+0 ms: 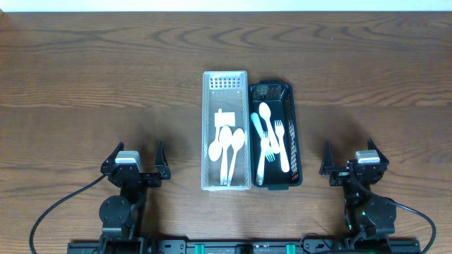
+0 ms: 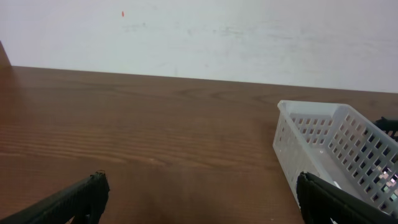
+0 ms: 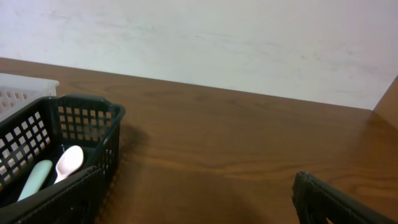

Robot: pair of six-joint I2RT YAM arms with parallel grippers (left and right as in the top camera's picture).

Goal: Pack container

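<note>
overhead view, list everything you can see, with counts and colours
table: one, brown wood, under everything
white basket: one, white, table centre
black basket: one, black, right beside the white basket
spoons: three, white, in the white basket
card: one, white, in the white basket above the spoons
cutlery: spoons and forks, white plus one pale green piece, in the black basket; count unclear
left gripper: one, black, open, near edge left
right gripper: one, black, open, near edge right
</note>
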